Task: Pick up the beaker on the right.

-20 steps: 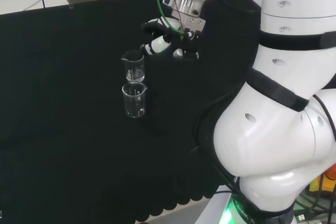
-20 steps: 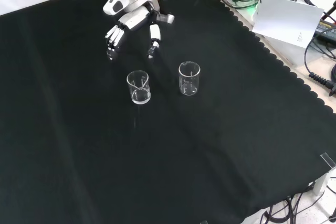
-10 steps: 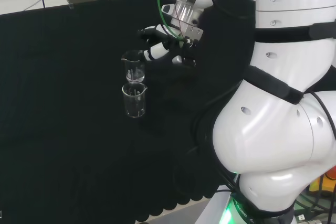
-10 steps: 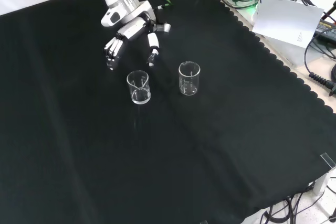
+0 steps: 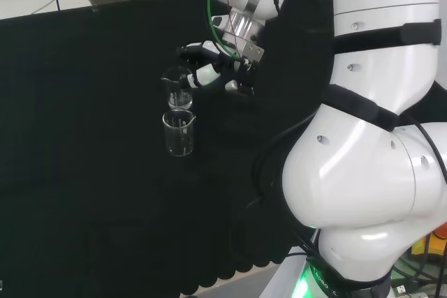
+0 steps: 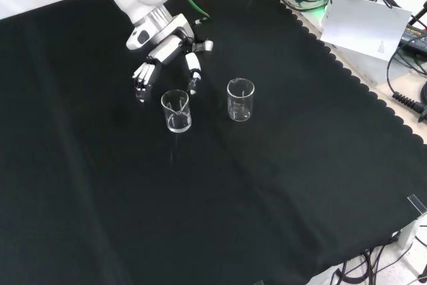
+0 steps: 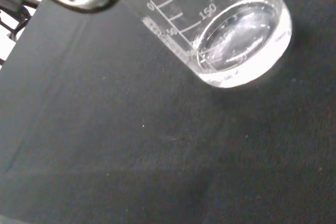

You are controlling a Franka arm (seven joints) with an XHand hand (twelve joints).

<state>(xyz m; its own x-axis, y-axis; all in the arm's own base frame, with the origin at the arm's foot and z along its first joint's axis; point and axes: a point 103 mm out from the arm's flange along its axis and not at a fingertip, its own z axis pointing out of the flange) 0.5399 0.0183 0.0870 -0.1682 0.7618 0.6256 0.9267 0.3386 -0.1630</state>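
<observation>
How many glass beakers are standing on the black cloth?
2. In the front view, one beaker stands just below the hand; the other beaker stands to its right, apart from it.

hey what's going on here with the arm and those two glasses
A white robot arm is bringing its hand down toward the left of two clear beakers in the front view. Its fingers are spread on either side above the rim, not touching it. The other beaker stands apart. Both are upright on the black cloth.

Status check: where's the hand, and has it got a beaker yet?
Hand open, holding nothing. Poised just behind the front view's left beaker, fingers either side, not touching. Other beaker stands apart to its right. Nothing in the way.
</observation>
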